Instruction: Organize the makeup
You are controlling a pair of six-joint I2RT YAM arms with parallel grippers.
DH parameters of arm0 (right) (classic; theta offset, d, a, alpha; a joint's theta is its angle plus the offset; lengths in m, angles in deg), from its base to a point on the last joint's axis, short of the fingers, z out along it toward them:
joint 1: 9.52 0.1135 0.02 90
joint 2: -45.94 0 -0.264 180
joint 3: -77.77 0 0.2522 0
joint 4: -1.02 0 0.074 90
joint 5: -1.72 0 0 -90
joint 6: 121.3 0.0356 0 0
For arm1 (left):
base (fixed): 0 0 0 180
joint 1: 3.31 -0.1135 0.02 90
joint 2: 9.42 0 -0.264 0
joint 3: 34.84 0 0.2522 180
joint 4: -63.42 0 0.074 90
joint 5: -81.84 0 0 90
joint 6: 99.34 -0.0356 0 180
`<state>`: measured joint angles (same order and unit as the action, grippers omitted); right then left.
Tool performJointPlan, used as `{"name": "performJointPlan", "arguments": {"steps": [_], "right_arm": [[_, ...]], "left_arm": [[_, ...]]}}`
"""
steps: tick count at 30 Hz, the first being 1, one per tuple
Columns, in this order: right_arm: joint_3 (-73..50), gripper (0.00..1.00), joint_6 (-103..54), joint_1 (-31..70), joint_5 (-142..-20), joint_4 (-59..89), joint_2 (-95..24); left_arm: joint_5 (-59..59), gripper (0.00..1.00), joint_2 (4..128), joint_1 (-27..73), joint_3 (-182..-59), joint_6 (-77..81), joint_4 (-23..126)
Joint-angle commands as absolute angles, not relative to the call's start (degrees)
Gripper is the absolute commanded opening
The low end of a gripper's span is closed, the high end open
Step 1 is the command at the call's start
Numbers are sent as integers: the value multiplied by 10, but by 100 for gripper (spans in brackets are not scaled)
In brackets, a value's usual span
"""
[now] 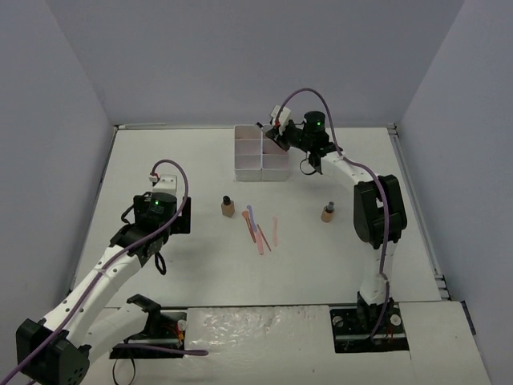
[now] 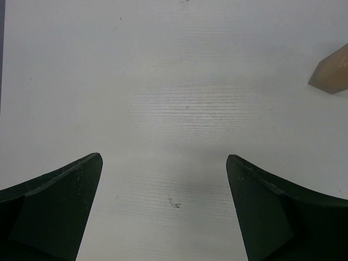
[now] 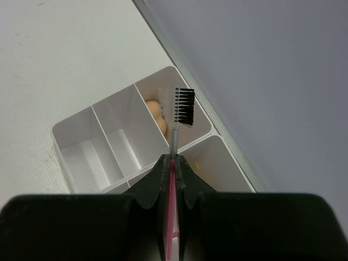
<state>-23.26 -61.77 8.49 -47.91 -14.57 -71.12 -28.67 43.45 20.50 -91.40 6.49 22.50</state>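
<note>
A slim brow brush (image 3: 182, 106) is pinched by its pink handle in the closed right gripper (image 3: 174, 159). Its grey neck juts straight ahead of the fingertips, and the head carries black bristles on one side and clear comb teeth on the other. Just beyond and below that head, two peach sponges (image 3: 157, 117) lie together in one compartment of the white box (image 3: 117, 128). A tan bottle with a black cap (image 1: 228, 207) stands ahead and to the right of the open left gripper (image 2: 163, 160). A second capped bottle (image 1: 327, 212) stands well behind the right gripper. Between the bottles lie thin pink and blue sticks (image 1: 258, 228), loosely fanned.
</note>
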Motion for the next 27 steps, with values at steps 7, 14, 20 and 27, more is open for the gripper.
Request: {"name": "performJointPlan", "arguments": {"steps": [7,14,20,27], "right_arm": [[-273,1,-651,71,-430,-242,-743],[-262,4,-658,62,-424,-258,-755],[-254,6,-667,61,-421,-254,-759],[-231,12,-670,61,-416,-253,-745]], "left_arm": [[-309,97,447,200,-927,60,240],[-312,97,450,201,-927,58,241],[-314,97,458,201,-928,58,240],[-313,97,460,201,-929,58,240]]}}
